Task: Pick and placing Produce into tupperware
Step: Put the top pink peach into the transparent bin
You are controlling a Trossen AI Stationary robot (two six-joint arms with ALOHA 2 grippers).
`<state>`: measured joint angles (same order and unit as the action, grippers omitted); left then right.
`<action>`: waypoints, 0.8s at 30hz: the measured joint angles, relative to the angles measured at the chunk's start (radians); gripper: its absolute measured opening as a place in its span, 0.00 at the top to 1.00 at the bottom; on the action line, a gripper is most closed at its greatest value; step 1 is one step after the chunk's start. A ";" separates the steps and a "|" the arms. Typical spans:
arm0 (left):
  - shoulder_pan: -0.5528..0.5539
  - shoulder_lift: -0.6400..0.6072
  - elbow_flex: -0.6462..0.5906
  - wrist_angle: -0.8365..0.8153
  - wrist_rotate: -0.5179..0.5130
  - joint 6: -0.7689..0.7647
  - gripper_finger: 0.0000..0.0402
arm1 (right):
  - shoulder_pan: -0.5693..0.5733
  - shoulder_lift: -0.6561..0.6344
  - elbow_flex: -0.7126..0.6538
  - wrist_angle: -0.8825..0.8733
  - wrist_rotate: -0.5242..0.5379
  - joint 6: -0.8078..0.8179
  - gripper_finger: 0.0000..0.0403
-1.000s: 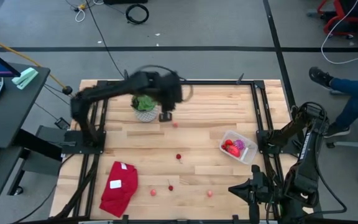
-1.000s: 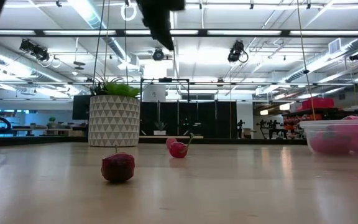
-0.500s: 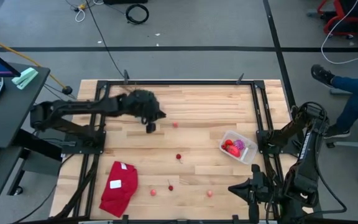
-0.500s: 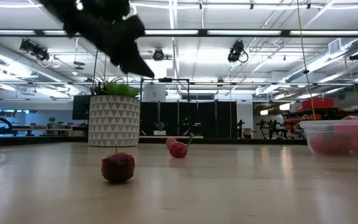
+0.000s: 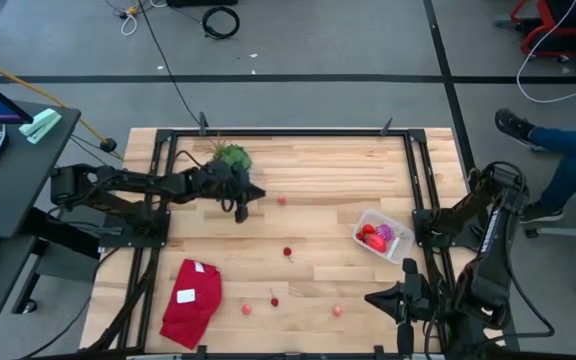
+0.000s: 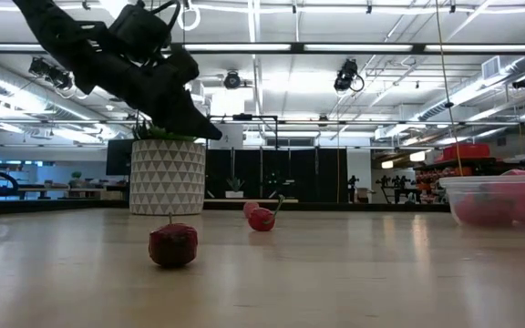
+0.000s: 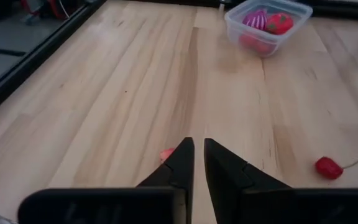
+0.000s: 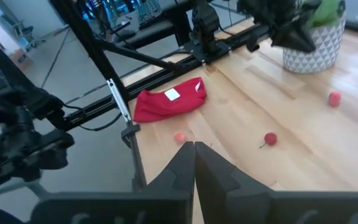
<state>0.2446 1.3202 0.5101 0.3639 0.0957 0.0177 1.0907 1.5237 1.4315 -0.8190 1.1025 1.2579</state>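
The left wrist view shows the left gripper (image 7: 197, 163) fingers nearly clenched, grasping nothing, a pink berry (image 7: 166, 154) just beside them. The tupperware (image 5: 384, 235) sits well apart, far right on the tabletop (image 5: 318, 255); the right gripper (image 8: 194, 160) is clenched, starting to move.

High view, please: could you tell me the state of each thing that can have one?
tupperware, uncovered, partly filled with produce
potted plant, upright
left pincer, nearly shut, empty, beside the potted plant
right pincer, shut, empty
red cloth, crumpled
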 joint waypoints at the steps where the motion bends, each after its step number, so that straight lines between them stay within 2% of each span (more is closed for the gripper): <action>1: -0.008 0.000 -0.001 0.000 -0.002 0.022 0.89 | -0.003 -0.005 0.000 0.000 0.000 -0.021 0.96; 10: -0.094 0.002 -0.001 0.035 0.000 0.043 0.78 | -0.051 -0.041 0.000 0.000 0.002 -0.167 0.96; 13: -0.111 0.003 0.003 0.077 -0.025 0.104 0.73 | -0.072 -0.043 0.000 0.001 0.002 -0.195 0.96; 16: -0.115 -0.005 0.049 0.083 -0.108 0.180 0.69 | -0.095 -0.043 0.000 0.000 0.002 -0.218 0.96; 18: -0.115 -0.007 0.094 0.092 -0.151 0.126 0.67 | -0.108 -0.043 0.000 0.001 0.000 -0.233 0.96; 21: -0.131 0.006 0.139 0.054 -0.156 0.011 0.65 | -0.125 -0.043 0.000 0.000 0.000 -0.259 0.96; 24: -0.173 0.039 0.146 0.023 -0.158 -0.019 0.65 | -0.140 -0.043 0.000 0.000 0.000 -0.292 0.96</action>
<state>0.0721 1.3596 0.6559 0.3867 -0.0620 -0.0017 0.9503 1.4807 1.4315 -0.8188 1.1023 0.9654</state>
